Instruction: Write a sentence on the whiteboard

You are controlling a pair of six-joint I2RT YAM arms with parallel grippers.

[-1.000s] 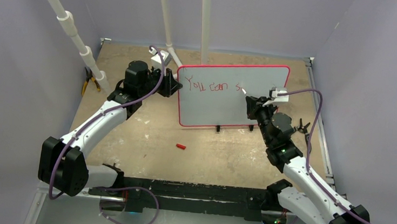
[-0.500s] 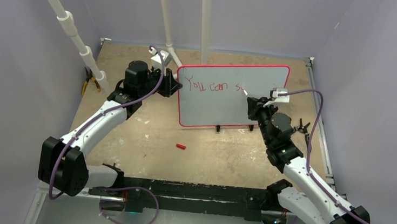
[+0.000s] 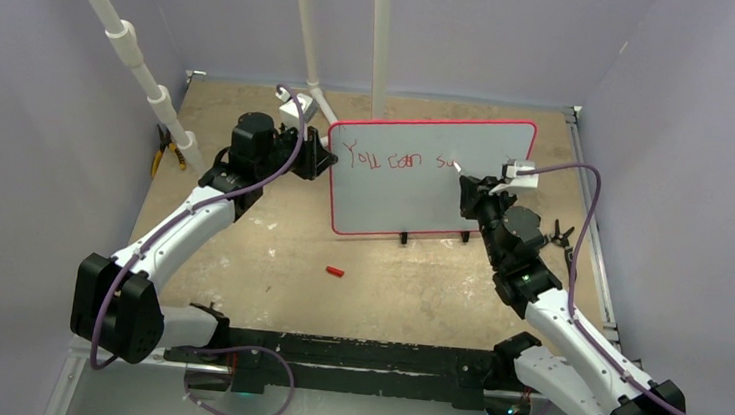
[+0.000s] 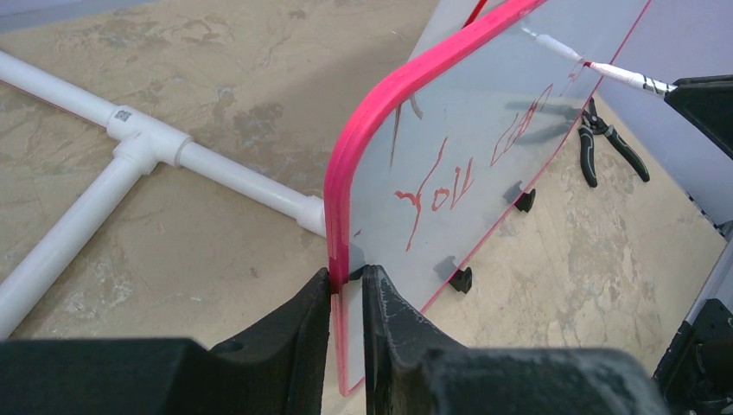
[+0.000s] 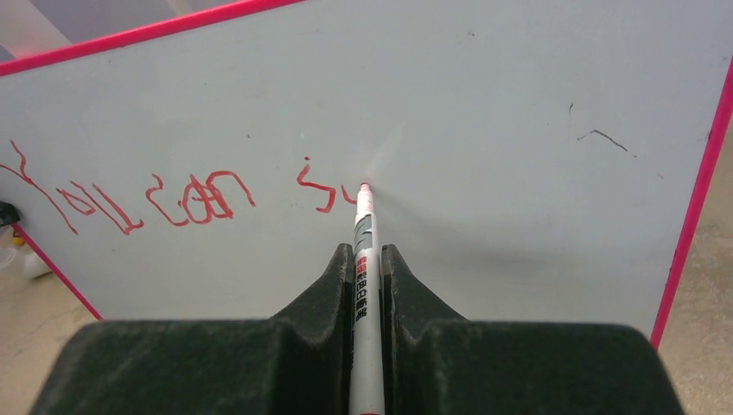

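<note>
The whiteboard (image 3: 425, 188) stands upright at mid-table on small black feet, with a red-pink frame. My left gripper (image 3: 325, 160) is shut on its left edge (image 4: 344, 251), one finger on each face. Red lettering, the sentence (image 5: 164, 201), reads "you can s" plus a fresh stroke; it also shows as the sentence (image 3: 398, 159) from above. My right gripper (image 5: 367, 255) is shut on a white marker (image 5: 363, 259), whose red tip touches the board just right of the "s". From the left wrist view the marker (image 4: 605, 73) meets the board's far side.
A small red marker cap (image 3: 336, 272) lies on the table in front of the board. Pliers (image 3: 169, 153) rest at the left wall; another pair of pliers (image 4: 605, 147) lies right of the board. White pipes (image 4: 156, 151) run behind the board and along the left.
The marker tip has shifted slightly right and up from the "s", adding a short red stroke. The left arm and the board have stayed still.
</note>
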